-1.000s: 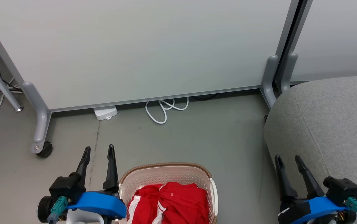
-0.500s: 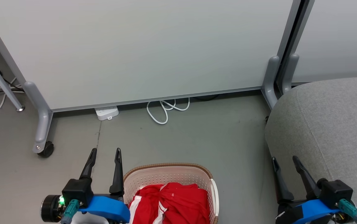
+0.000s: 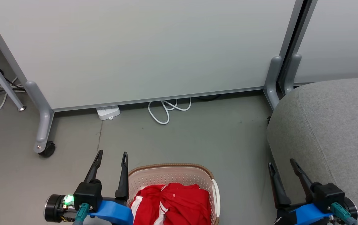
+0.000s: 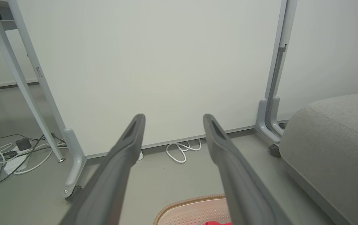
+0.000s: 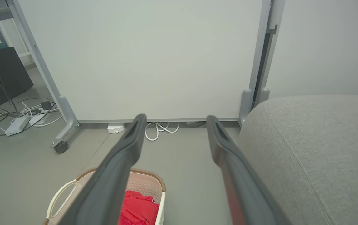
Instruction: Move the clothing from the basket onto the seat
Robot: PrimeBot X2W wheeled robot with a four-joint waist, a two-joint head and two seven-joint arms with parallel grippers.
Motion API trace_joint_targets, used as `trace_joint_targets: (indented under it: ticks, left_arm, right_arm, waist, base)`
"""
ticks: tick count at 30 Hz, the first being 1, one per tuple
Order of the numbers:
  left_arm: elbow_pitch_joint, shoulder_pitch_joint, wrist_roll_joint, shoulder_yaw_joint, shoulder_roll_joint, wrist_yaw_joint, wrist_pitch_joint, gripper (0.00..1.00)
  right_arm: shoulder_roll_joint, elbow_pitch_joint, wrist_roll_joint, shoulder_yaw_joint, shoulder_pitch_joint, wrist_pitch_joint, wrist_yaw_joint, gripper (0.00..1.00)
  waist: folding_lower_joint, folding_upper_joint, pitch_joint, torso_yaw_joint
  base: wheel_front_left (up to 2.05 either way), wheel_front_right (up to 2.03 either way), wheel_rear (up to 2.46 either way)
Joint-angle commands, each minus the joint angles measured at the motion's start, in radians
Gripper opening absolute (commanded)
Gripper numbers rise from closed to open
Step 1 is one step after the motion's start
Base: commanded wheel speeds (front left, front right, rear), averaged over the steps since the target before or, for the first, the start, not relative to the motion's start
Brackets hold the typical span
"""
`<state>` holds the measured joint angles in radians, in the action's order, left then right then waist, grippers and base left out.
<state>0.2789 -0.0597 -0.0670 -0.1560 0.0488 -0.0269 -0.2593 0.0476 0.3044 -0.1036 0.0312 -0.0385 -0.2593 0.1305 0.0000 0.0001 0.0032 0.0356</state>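
- We see the clothing [image 3: 172,203] bunched in the basket [image 3: 170,165]: red fabric with white stripes, all of it below the brown rim.
- The basket sits on the grey floor [image 3: 197,137] at the bottom centre of the head view, and the frame edge cuts off its near part. The right wrist view shows a white side handle on it.
- The seat [image 3: 331,125] is to the right of the basket, with a strip of bare floor between them. We see nothing on the part of its grey top that is in frame.
- The left gripper [image 3: 112,152] is just beside the basket's left rim, with fingers spread wide and nothing between them. Its inner finger overlaps the rim line in the head view, and we can't tell if they touch.
- The right gripper [image 3: 281,161] is at the lower right by the seat's near-left edge. Its jaws are also wide apart and empty, and it is well apart from the basket.
- Both grippers point up the head view toward the white partition panel [image 3: 141,50].
- At the foot of the panel there is a white power strip [image 3: 107,112] and a looped white cable [image 3: 166,109].
- A black caster [image 3: 47,149] carries the panel's left leg.
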Motion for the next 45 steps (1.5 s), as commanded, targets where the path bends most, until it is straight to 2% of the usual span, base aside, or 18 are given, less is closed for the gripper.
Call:
trace_joint_targets:
  ticks: [1,16,24,33,45]
  left_arm:
    - [0.002,0.002,0.014,-0.004,0.003,0.003,-0.008,1.00]
    - [0.018,-0.007,0.004,-0.005,0.003,0.003,-0.007,1.00]
    - [0.060,-0.079,0.026,-0.038,0.003,-0.033,-0.007,1.00]
    - [0.169,-0.207,0.063,-0.085,0.034,-0.075,-0.006,1.00]
    - [0.380,-0.406,0.078,-0.235,0.100,-0.104,-0.006,1.00]
  right_arm:
    - [0.006,0.003,0.014,0.002,0.001,-0.008,0.000,1.00]
    - [0.005,0.011,0.014,0.001,-0.003,-0.008,0.000,1.00]
    - [0.005,0.003,0.007,0.012,-0.021,-0.007,0.000,1.00]
    - [0.005,-0.011,0.008,0.010,-0.075,-0.007,0.000,1.00]
    - [0.006,-0.041,-0.004,0.019,-0.190,-0.007,0.000,1.00]
  waist:
    - [0.0000,-0.0001,0.001,0.000]
    - [0.0000,-0.0001,0.007,0.001]
    - [0.0000,-0.0001,0.037,-0.017]
    - [0.0000,-0.0001,0.139,-0.076]
    - [0.0000,-0.0001,0.348,-0.155]
  base:
    - [0.00,0.00,0.00]
    - [0.00,0.00,0.00]
    - [0.00,0.00,0.00]
    - [0.00,0.00,0.00]
    - [0.00,0.00,0.00]
